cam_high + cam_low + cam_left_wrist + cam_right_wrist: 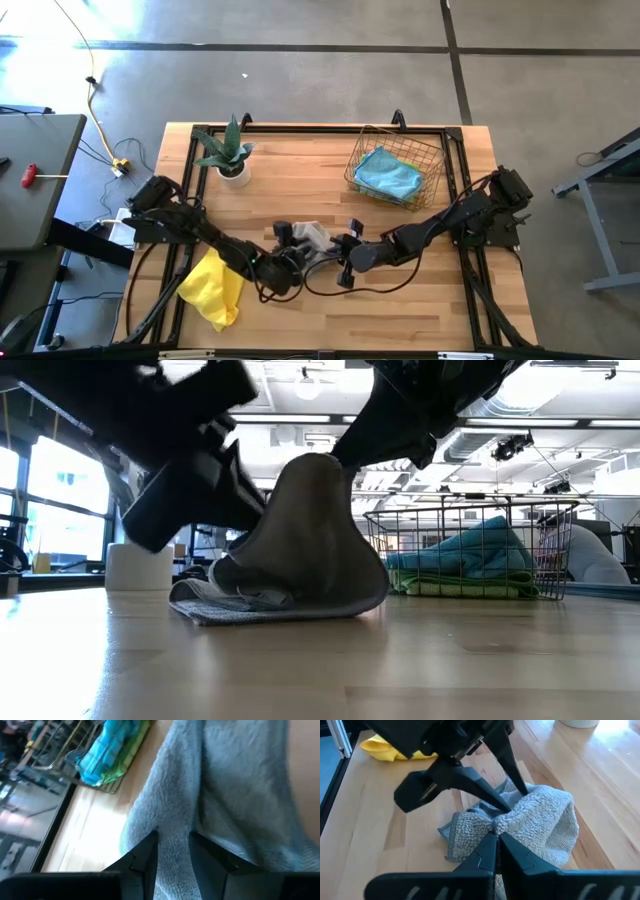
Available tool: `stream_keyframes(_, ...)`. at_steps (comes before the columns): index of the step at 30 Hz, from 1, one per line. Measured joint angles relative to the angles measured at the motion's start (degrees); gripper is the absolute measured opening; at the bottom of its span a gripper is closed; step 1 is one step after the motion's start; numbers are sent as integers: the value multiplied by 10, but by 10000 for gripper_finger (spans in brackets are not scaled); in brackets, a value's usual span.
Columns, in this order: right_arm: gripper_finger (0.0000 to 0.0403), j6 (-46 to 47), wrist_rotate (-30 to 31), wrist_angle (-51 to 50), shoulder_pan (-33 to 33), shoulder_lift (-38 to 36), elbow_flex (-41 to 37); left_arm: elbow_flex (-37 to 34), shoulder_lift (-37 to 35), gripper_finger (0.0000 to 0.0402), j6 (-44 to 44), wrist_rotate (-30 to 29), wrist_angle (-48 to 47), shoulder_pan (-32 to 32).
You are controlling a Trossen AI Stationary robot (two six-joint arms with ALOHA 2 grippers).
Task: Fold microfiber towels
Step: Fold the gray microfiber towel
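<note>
Grey microfiber towel (312, 236) at mid-table, pinched by the right gripper and lifted into a peak, its lower edge resting on the table (400, 300). Left gripper (173, 851): fingers part open around a fold of the grey cloth. Right gripper (498, 838): fingertips pressed together on the opposite fold, facing the left gripper. Yellow towel (214, 288) lies beside the left arm; wire basket (396, 166) with blue towel (388, 174) stands behind the right arm.
</note>
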Motion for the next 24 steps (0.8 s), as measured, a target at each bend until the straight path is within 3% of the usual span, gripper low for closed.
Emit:
stream_keyframes(3,0,0,-2,-1,0,0,0,-1,3,101,-24,-22,-25,-3)
stream_keyframes(13,0,-15,23,-12,-14,0,0,0,3,101,-46,-9,-9,-44)
stream_keyframes(18,0,-15,21,-12,-23,0,0,0,3,101,-50,-45,-6,-50)
stream_keyframes(24,0,-15,22,-12,-23,0,0,0,3,101,-77,-22,-3,-45)
